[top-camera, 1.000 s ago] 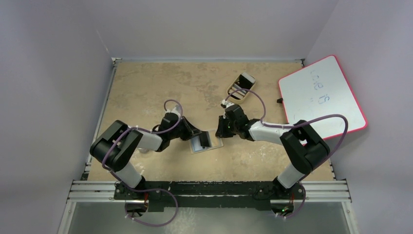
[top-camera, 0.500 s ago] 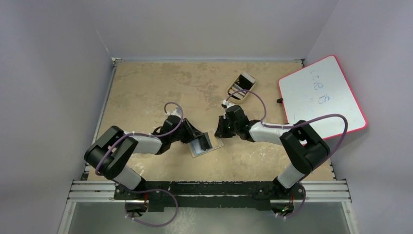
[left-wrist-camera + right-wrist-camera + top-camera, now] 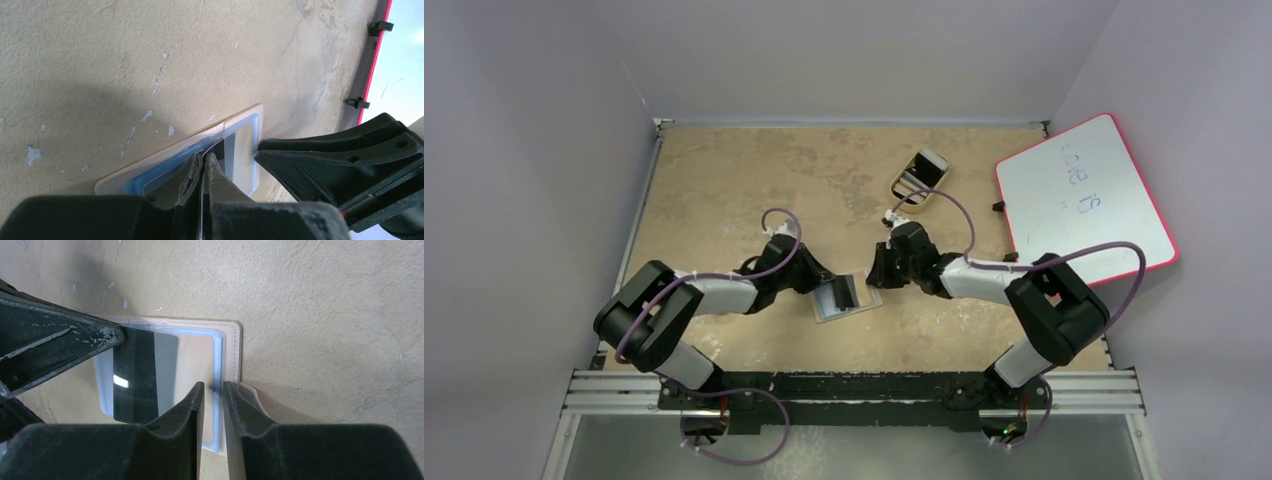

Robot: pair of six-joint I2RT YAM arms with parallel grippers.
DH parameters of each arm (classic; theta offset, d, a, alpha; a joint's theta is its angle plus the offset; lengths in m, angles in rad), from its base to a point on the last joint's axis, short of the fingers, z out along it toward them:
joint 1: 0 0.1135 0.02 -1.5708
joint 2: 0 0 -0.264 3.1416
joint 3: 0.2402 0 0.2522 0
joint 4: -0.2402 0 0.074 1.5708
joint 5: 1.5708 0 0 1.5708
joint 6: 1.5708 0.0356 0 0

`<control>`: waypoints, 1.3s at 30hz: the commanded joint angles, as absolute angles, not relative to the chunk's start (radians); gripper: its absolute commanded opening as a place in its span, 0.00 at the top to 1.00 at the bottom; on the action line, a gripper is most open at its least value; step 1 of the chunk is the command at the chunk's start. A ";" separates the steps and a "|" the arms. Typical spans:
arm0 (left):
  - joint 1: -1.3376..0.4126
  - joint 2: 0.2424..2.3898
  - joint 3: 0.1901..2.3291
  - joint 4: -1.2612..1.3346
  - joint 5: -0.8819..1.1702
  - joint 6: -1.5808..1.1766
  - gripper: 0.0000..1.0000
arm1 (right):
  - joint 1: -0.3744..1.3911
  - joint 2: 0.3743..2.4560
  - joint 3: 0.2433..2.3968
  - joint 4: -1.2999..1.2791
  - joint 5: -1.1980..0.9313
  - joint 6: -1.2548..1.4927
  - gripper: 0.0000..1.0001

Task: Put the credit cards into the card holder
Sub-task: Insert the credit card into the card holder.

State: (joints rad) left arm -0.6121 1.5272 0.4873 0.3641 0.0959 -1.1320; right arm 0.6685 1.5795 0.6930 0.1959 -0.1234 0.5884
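The tan card holder (image 3: 824,313) lies open and flat at the table's middle. In the right wrist view its clear blue-edged pocket sits inside the tan rim (image 3: 231,347), with the snap tab (image 3: 256,402) at the right. My left gripper (image 3: 826,286) is shut on a pale card with a dark stripe (image 3: 137,372), which lies over the pocket from the left; I cannot tell whether it is inside. The left wrist view shows its jaws (image 3: 204,161) pinching the card edge-on. My right gripper (image 3: 213,390) stands on the holder's right edge, jaws a narrow gap apart, straddling the blue seam.
A tan oval tray (image 3: 910,189) with a white-edged slab (image 3: 926,166) on it sits behind the right arm. A red-rimmed whiteboard (image 3: 1084,195) lies at the right table edge. The two grippers are a short way apart over the holder.
My left arm has moved a little and turned, keeping the card over the holder. The holder has shifted and turned slightly. My right gripper stayed on its edge.
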 commanded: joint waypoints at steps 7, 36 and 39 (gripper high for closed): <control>-0.679 1.565 0.478 0.410 0.029 -1.219 1.00 | 0.672 1.496 0.614 0.232 -0.104 0.691 0.76; -0.731 1.452 0.515 0.264 -0.095 -1.199 0.63 | 0.673 1.358 0.636 0.067 -0.071 0.695 0.67; -0.731 1.465 0.499 0.298 -0.066 -1.211 0.62 | 0.672 1.378 0.630 0.085 -0.082 0.690 0.66</control>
State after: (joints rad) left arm -0.7280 1.4708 0.4915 0.3042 -0.0822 -1.2228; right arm 0.6674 1.3685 0.6113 0.1005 -0.0944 0.7147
